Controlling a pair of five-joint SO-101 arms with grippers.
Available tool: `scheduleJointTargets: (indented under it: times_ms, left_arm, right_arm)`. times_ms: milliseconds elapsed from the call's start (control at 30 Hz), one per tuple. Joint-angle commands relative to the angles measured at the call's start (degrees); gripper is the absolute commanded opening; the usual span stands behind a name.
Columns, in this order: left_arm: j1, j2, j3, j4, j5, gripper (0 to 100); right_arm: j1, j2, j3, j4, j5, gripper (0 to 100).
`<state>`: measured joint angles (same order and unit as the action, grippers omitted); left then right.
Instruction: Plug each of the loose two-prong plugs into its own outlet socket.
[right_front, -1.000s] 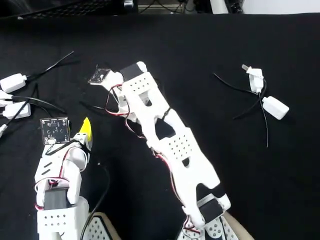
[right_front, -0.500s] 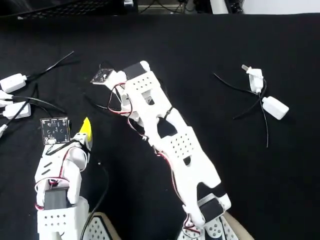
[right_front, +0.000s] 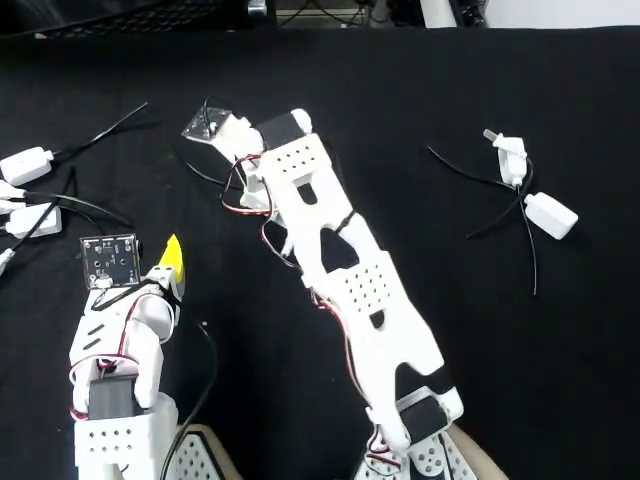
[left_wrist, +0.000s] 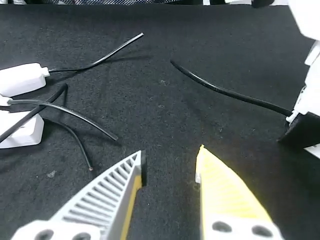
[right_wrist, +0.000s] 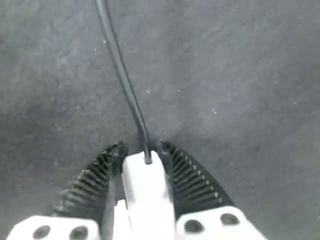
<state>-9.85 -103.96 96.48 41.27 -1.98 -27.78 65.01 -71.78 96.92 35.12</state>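
Right tool (right_wrist: 142, 150): clamped on white plug (right_wrist: 145, 192), held above counter (right_front: 420, 90), cord trailing.
Left tool (left_wrist: 170, 160): parted, empty.
Step, judged: plug grasped, unplugged.
Next: align prongs with outlet socket (right_front: 27, 160).

The table cover (right_front: 470, 350) is a black cloth, matt and a little rough, with small specks of lint. The right arm (right_front: 360, 290) is of white matt plastic. The left gripper (left_wrist: 170, 160) has ribbed plastic fingers, one yellow, one pale grey. The right gripper (right_wrist: 141, 146) has black toothed plastic fingers pressed on a smooth white plastic plug (right_wrist: 145, 195), whose black cord (right_wrist: 122, 80) shines slightly.
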Motion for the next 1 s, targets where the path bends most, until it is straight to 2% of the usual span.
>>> scheduleJointTargets:
  times_ms: [0, 367, 633, 967]
  left_arm:
    - [-0.6, -0.1, 0.8, 0.1, 0.4, 18]
    - [-0.5, -0.1, 0.8, 0.1, 0.4, 18]
    - [-0.4, -0.1, 0.8, 0.1, 0.4, 18]
    - [-0.3, -0.1, 0.8, 0.1, 0.4, 18]
  right_arm:
    - [0.5, -0.9, -2.3, -0.6, -0.2, 1.1]
    - [4.6, -2.2, -7.0, -2.0, -7.0, 1.1]
    - [13.6, 1.9, -10.6, -16.1, -17.8, 1.1]
    - [10.7, 6.4, -10.9, -36.2, -23.4, 1.2]
